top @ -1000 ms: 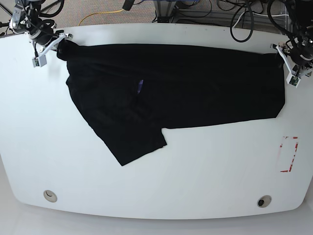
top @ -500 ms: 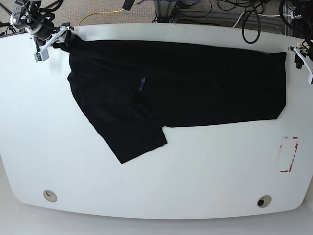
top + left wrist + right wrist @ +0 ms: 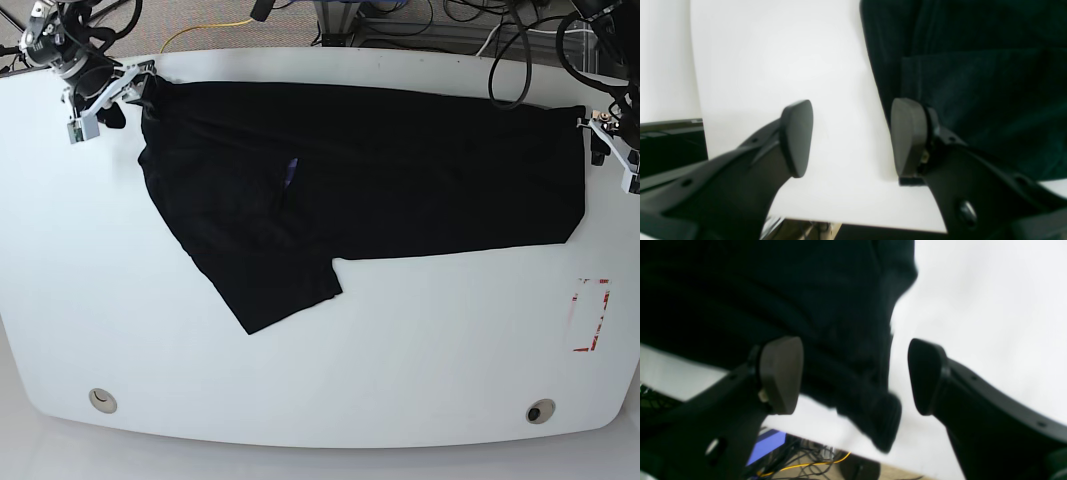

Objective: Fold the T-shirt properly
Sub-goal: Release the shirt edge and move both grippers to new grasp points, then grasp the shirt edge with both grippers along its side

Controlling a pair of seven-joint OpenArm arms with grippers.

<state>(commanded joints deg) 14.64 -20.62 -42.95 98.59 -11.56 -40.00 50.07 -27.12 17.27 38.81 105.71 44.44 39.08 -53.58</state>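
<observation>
White table (image 3: pixel 320 370), black T-shirt (image 3: pixel 400 170) spread flat

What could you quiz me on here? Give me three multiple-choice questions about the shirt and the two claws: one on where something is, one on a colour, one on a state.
1. Where does the T-shirt lie on the table?
A. Along the far edge, spread between the two arms
B. Bunched at the near edge
C. Hanging off the near corner

2. What colour is the small print showing on the shirt?
A. Green
B. Purple
C. White

3. How is the left gripper standing?
A. Clamped on the shirt
B. Open, with bare table between its fingers
C. Shut on nothing

Answers:
1 A: the base view shows the shirt stretched across the far side, with the right gripper at its other end.
2 B: a purple sliver sits near a fold.
3 B: the left wrist view shows white tabletop in the gap, with the shirt's edge beside one finger.
</observation>
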